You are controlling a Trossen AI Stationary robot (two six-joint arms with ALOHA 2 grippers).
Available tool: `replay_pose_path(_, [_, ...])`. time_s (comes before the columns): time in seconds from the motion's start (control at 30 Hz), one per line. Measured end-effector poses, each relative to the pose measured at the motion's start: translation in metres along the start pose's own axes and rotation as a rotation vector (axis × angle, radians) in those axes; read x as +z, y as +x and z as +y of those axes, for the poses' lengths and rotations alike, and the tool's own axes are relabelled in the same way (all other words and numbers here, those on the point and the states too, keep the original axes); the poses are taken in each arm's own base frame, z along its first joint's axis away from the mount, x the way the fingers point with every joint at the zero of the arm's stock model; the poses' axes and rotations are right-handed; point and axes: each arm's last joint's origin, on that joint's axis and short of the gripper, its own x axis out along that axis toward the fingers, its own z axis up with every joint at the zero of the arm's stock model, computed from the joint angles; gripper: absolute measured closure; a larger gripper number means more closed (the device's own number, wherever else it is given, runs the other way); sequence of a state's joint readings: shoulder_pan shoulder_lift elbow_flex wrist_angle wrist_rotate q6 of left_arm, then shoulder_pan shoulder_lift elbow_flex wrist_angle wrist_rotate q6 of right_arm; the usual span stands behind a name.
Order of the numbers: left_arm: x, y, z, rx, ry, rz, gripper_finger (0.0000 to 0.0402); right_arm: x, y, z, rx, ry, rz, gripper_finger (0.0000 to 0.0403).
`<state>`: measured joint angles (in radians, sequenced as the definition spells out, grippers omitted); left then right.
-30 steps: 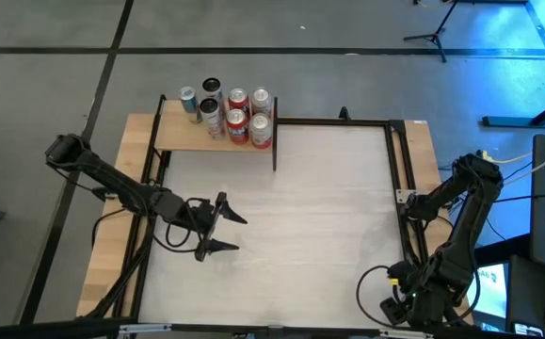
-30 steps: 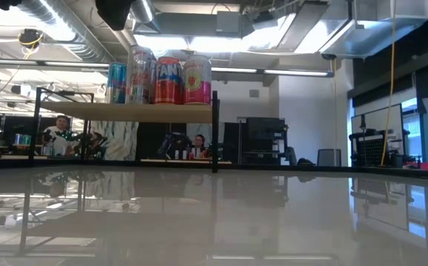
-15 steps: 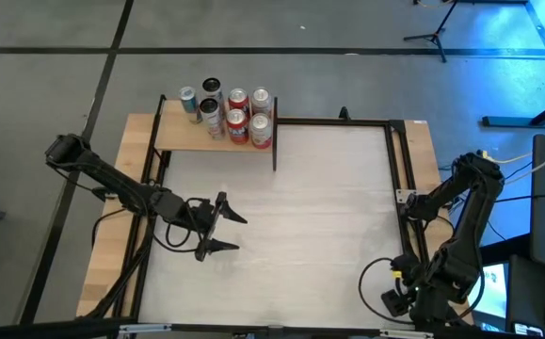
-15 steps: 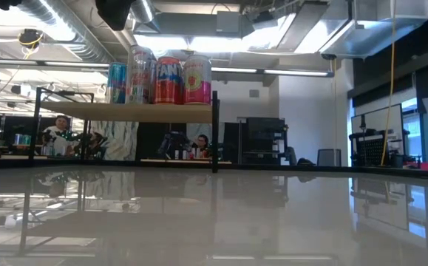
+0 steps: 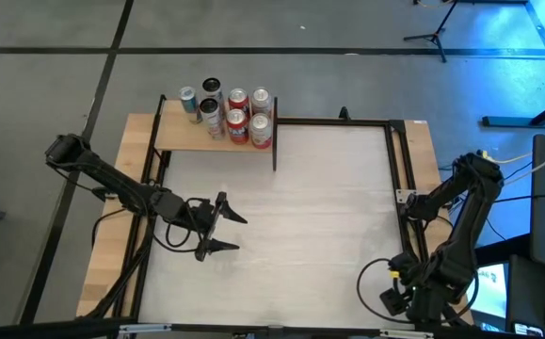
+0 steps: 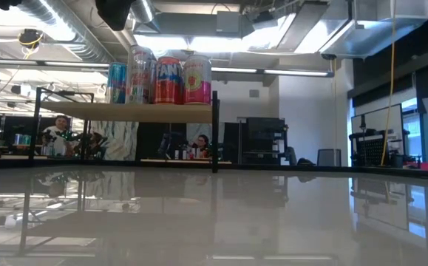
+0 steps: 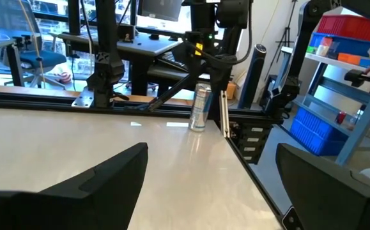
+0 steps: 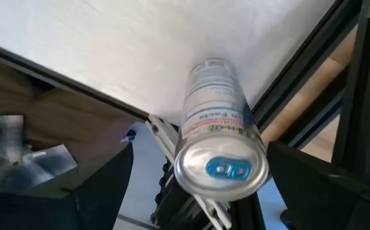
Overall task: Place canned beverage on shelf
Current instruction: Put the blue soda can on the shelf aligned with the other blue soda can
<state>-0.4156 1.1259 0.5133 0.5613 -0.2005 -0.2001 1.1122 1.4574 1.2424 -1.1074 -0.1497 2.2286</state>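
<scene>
A silver can (image 8: 215, 108) stands upright on the white tabletop at its near right corner, and it also shows in the left wrist view (image 7: 200, 107). My right gripper (image 8: 200, 148) hangs above it, pointing down and open, with one finger on either side of the can's top, not touching. In the high view my right gripper (image 5: 394, 294) hides the can. The shelf (image 5: 206, 135), a tan board on a black frame, stands at the far left and carries several cans (image 5: 237, 115). My left gripper (image 5: 237, 234) is open and empty over the table's left half.
The table's black frame rail (image 8: 300, 83) runs close beside the can. The right arm's cable (image 5: 371, 278) loops over the near right corner. In the low view the shelf (image 6: 125, 112) stands high at the far left, and people sit in the room behind it.
My right gripper has shifted a little toward the table's far side at the near right corner. My left arm has kept still.
</scene>
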Motion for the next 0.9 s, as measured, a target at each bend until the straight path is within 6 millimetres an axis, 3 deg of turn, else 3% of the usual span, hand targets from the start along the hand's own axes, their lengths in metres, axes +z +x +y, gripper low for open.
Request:
replay_pose_path(0.73, [0.0,0.0,0.0,0.0,0.0,0.001,0.0066,0.005,0.036,-0.005,-0.058,0.041,0.127,0.0048])
replay_pose_path(0.9, [0.0,0.0,0.0,0.0,0.0,0.0,0.0066,0.006,0.037,-0.004,-0.044,0.033,0.122,0.0086])
